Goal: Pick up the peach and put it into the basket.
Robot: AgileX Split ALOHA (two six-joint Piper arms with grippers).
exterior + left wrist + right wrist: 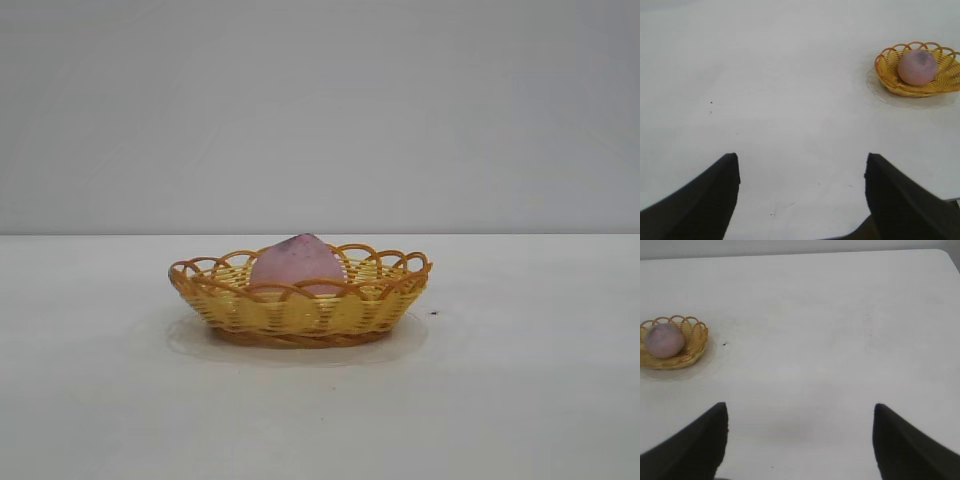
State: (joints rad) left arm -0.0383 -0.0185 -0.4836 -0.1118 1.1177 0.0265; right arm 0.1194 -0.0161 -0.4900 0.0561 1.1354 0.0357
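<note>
The pink-mauve peach (297, 265) lies inside the yellow wicker basket (300, 308) at the middle of the white table. The peach also shows in the left wrist view (917, 67) inside the basket (890, 75), and in the right wrist view (663, 339) inside the basket (695, 347). My left gripper (801, 162) is open and empty, far from the basket over bare table. My right gripper (800, 411) is open and empty, also far from the basket. Neither arm shows in the exterior view.
The white table (520, 400) stretches wide around the basket. Its rounded far corner (947, 255) shows in the right wrist view. A small dark speck (434, 313) lies just beside the basket.
</note>
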